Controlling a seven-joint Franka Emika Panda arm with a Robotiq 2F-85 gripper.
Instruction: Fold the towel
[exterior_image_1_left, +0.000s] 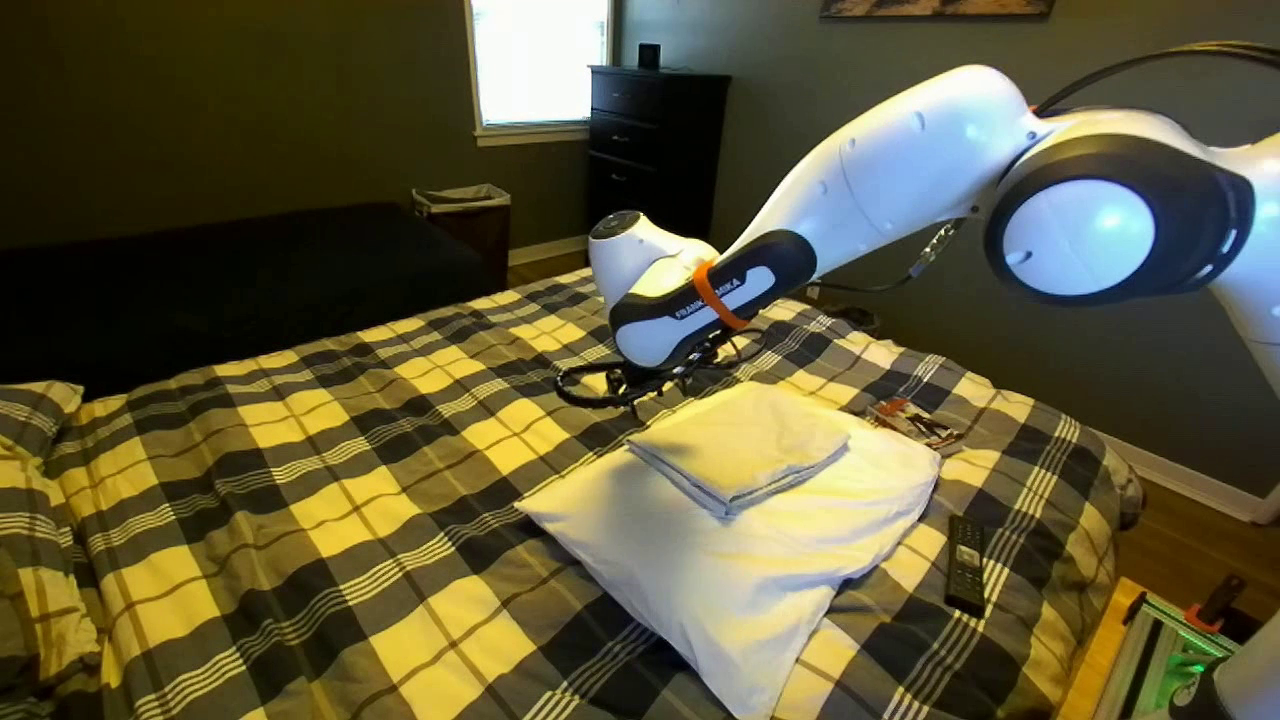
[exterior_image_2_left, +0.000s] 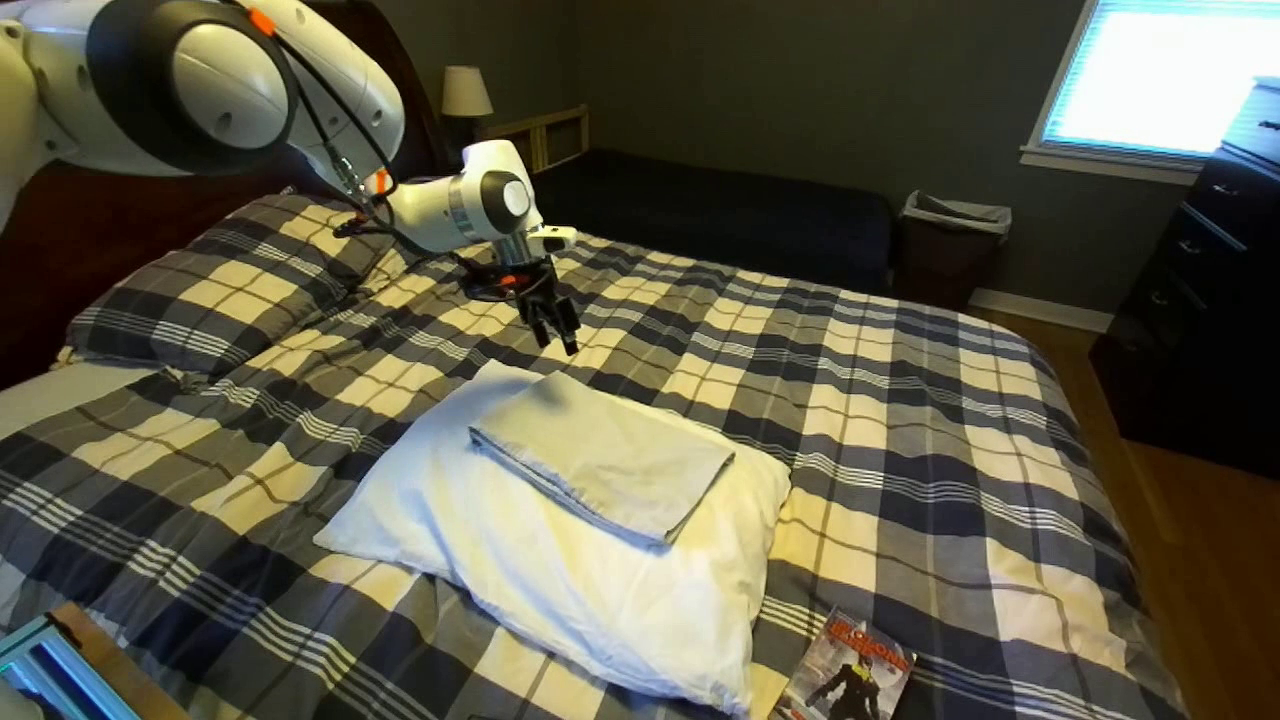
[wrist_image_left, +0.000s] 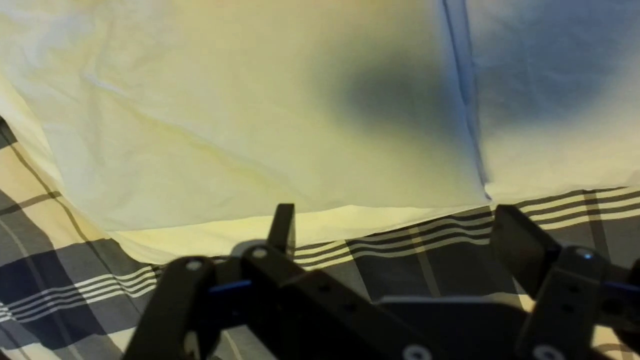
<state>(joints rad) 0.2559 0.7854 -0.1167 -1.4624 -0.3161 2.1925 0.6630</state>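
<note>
Here's the gripper (wrist_image_left: 393, 225), jaws spread wide, nothing between them, poised in the air and touching nothing. Straight ahead in the wrist view runs the towel (wrist_image_left: 225, 125), its near edge going from nine to three with a touch of climb, one corner right by the three-o'clock jaw! The bulk of it sits toward eleven, and the coming move hangs on that: as I read it, the next reach goes down and toward twelve to take that edge. Into an exterior view, and the towel lies at five from the gripper, longer-looking side slanting ten to four; the slant of the view leaves the true long axis open. It's stacked in layers already, so folding looks well along, though whether one more fold is due, I can't say. Underneath, the white pillow (exterior_image_2_left: 600, 605), likely soft, and a low bite could pinch its cover too. Out past that, between four and five, a printed booklet (exterior_image_2_left: 850, 668) on the plaid bedspread (exterior_image_2_left: 920, 500).
</note>
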